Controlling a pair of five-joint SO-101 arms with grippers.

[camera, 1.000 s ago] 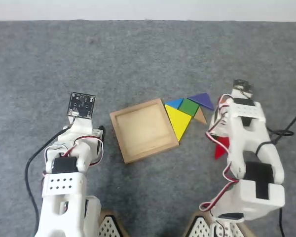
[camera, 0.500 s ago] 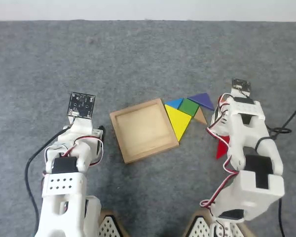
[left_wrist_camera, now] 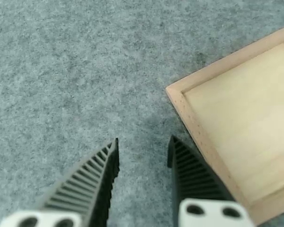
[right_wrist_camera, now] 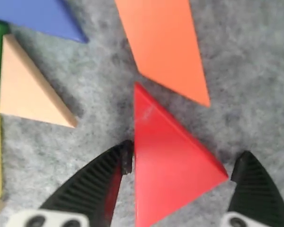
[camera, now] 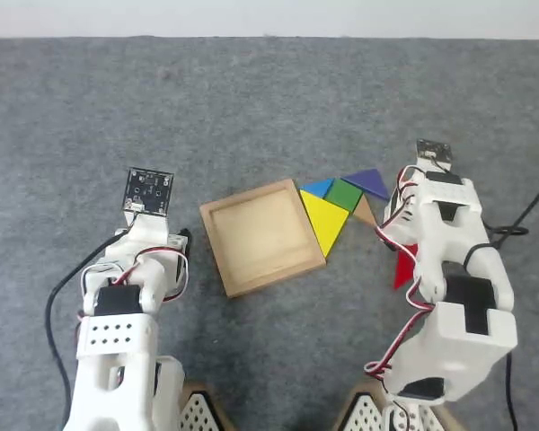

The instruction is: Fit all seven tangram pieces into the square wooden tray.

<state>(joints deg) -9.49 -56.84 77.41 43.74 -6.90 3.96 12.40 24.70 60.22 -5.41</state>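
Pincers: our right gripper (right_wrist_camera: 185, 157) apart, astride red triangle (right_wrist_camera: 165, 165) on carpet, away from square wooden tray (left_wrist_camera: 227, 66); left gripper (left_wrist_camera: 143, 141) apart, empty | Risk: closing on slanted edges, we may squirt the triangle toward orange parallelogram (right_wrist_camera: 163, 47).

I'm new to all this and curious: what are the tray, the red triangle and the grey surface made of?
The tray looks like pale bare wood, faint grain. The red triangle: probably painted wood, smooth matte face. The grey surface: felt or carpet, fuzzy and mottled.
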